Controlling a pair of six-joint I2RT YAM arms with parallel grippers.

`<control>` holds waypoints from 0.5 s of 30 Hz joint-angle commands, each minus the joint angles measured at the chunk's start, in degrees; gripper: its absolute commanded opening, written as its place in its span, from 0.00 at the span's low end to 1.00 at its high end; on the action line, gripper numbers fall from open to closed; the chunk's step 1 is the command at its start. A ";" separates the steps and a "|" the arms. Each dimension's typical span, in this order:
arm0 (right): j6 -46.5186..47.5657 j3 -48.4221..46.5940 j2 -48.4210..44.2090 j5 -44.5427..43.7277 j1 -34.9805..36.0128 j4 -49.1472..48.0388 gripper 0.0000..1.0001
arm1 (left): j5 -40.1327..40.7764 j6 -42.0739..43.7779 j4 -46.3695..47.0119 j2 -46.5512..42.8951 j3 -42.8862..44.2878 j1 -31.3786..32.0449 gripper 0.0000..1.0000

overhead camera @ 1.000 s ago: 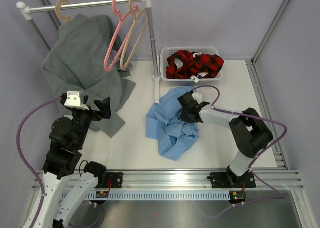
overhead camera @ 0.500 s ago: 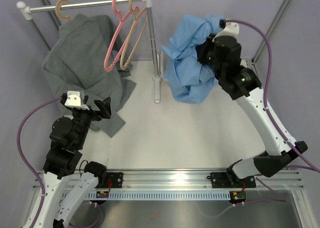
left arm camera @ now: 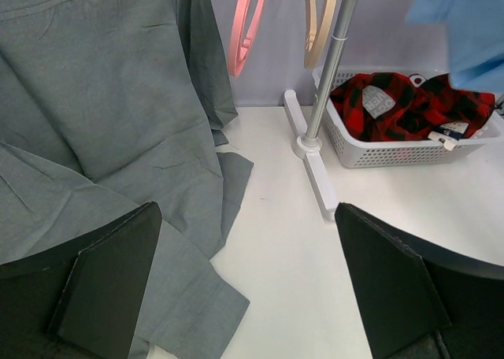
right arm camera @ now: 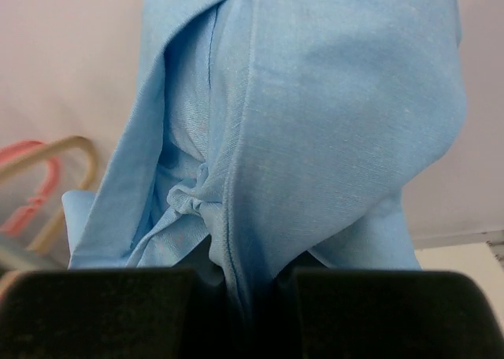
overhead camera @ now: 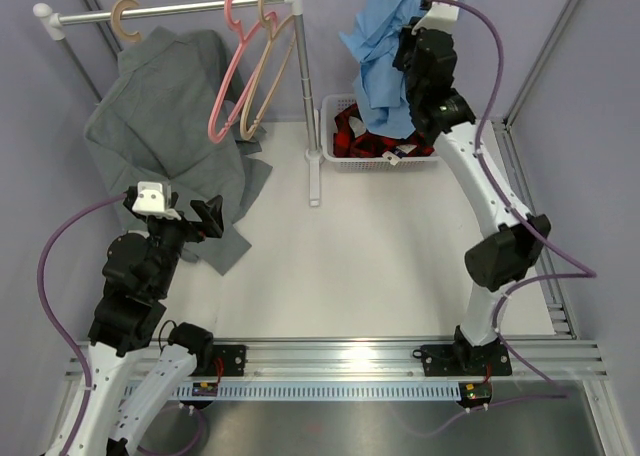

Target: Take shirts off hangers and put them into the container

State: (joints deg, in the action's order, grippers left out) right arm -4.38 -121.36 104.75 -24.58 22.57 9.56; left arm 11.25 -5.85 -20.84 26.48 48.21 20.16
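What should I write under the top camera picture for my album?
Right hand holds the light blue shirt over the basket, where the plaid shirt already lies.

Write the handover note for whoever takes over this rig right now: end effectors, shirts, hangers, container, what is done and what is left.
Right end effector: shut on the light blue shirt, held high, roughly over the container.
Left end effector: open and empty, raised beside the grey shirt.
Done: red plaid shirt lies in the container. The pink hanger and one tan hanger hang bare on the rail.
Left: drop the blue shirt in. Then take the grey shirt off the other tan hanger and put it in too.
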 commanded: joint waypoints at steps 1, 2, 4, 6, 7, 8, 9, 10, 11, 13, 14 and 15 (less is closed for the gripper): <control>9.00 6.12 5.44 -0.91 -1.56 -25.21 0.00 | 0.71 0.31 3.61 0.77 -0.31 -0.30 0.99; 11.13 9.09 6.77 -0.82 -1.56 -29.38 0.00 | 0.71 0.31 3.61 0.85 -0.31 -0.30 0.99; 16.58 9.31 12.21 -1.43 -1.56 -37.04 0.00 | 0.62 0.31 3.61 0.94 -0.31 -0.30 0.99; 18.17 6.24 17.73 -1.44 -1.74 -34.98 0.00 | 0.79 0.40 3.70 1.03 -0.39 -0.30 0.99; 18.53 5.27 18.99 -0.92 -1.82 -33.14 0.00 | 0.88 0.48 3.61 1.12 -0.39 -0.30 0.99; 18.88 5.69 19.70 -0.48 -1.83 -32.60 0.00 | 1.06 0.57 3.61 1.03 -0.39 -0.39 0.99; 18.01 6.22 20.31 0.14 -1.83 -30.50 0.00 | 1.06 0.66 3.61 0.86 -0.39 -0.39 0.99; 17.40 7.96 20.23 0.41 -1.83 -29.26 0.00 | 1.15 0.66 3.61 0.77 -0.39 -0.39 0.99; 16.61 9.20 19.80 1.28 -1.83 -28.12 0.00 | 1.23 0.66 3.61 0.59 -0.39 -0.39 0.99; 14.41 12.19 17.69 4.26 -1.83 -22.86 0.00 | 1.32 0.75 3.61 0.33 -0.39 -0.39 0.99; 13.36 12.81 17.25 5.23 -1.83 -20.48 0.00 | 1.15 0.75 3.70 0.33 -0.39 -0.39 0.99; 12.13 13.51 16.11 5.85 -1.83 -16.89 0.00 | 0.97 0.66 3.61 0.33 -0.39 -0.39 0.99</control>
State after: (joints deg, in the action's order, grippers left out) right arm 9.85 -108.44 127.96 -21.76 20.78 -10.50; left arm 11.44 -5.82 -20.82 27.11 48.14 20.16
